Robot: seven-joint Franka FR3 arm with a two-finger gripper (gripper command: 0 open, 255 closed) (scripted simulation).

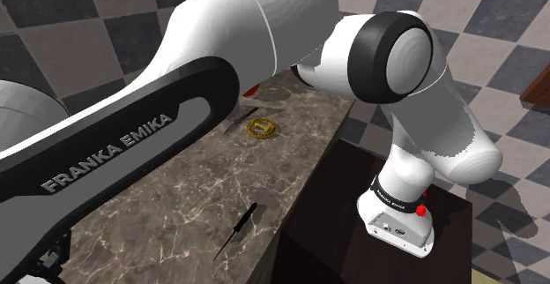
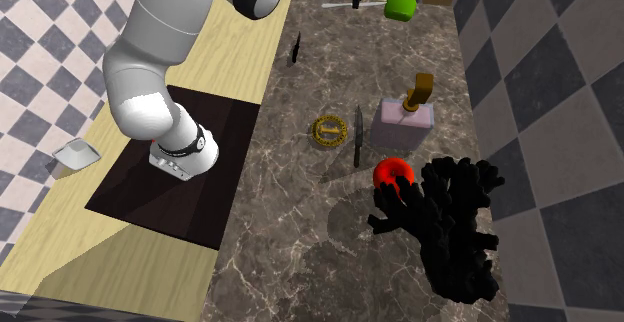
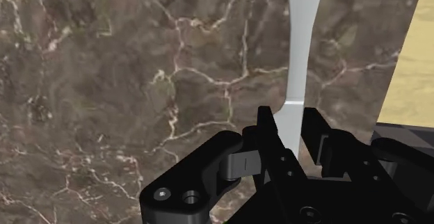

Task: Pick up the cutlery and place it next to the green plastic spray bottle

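The gripper (image 3: 291, 122) is open above the pale cutlery (image 3: 300, 42) on the marble counter (image 3: 104, 83) (near the green spray bottle (image 2: 402, 6)); once the cutlery is gripped, lower it flat before releasing, I'd judge, so the bottle isn't nudged

I count three cutlery pieces: two dark knives (image 2: 357, 135) and one pale grey piece (image 3: 299, 62). Bottles come to two, one green spray bottle (image 2: 403, 6) and one pump bottle (image 2: 404, 118). I also see one gold disc (image 2: 327, 130) and one red ring (image 2: 392, 173).
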